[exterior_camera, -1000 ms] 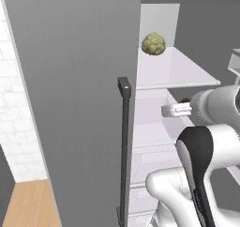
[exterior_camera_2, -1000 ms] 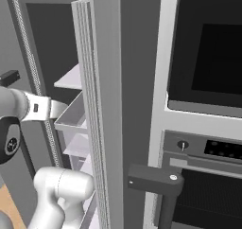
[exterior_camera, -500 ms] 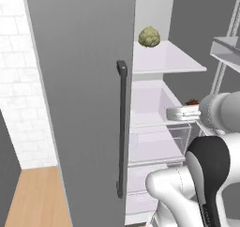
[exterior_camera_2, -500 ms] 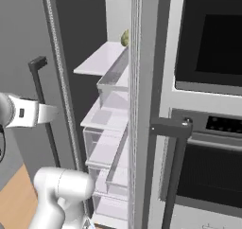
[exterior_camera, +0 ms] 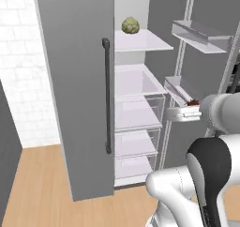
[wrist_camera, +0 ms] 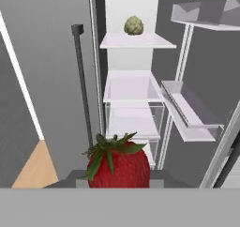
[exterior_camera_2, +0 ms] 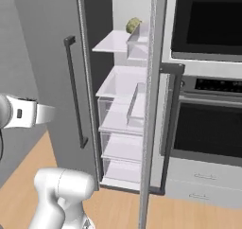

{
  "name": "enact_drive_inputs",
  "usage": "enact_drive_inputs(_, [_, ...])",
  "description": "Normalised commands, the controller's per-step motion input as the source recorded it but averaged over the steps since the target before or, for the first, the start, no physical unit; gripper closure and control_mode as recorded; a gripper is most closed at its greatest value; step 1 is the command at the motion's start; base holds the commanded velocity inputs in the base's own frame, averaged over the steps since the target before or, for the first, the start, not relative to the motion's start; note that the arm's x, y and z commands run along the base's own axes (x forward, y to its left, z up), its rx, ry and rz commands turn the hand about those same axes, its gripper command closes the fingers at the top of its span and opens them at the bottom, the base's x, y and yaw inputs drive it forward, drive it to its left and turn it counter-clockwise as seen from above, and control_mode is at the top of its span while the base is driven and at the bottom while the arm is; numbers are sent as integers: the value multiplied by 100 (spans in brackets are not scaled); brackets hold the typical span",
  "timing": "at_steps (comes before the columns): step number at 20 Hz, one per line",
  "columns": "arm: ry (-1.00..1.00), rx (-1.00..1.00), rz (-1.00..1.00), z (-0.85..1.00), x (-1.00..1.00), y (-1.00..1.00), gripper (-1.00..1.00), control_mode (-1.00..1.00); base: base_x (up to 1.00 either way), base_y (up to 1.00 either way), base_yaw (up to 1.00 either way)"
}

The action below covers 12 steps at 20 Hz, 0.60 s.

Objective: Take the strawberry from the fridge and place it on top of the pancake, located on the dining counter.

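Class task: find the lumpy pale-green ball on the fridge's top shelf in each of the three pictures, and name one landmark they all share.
Left base view: pale-green ball, top centre, on the top shelf.
Right base view: top, right of centre, partly behind the open door's upper bin.
Hand view: top centre.
Shared landmark: the dark bar handle on the closed door.

No readable text, labels, brands, numbers or signs anywhere.
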Motion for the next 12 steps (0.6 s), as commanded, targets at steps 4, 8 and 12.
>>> enact_drive_inputs(4, [0,0,0,0,0,0,100,100,-100,-19,-44])
enact_drive_inputs(8, [0,0,0,0,0,0,100,100,-42,-37,-70])
enact_drive_inputs(12, [0,0,0,0,0,0,100,100,-1,-41,-83])
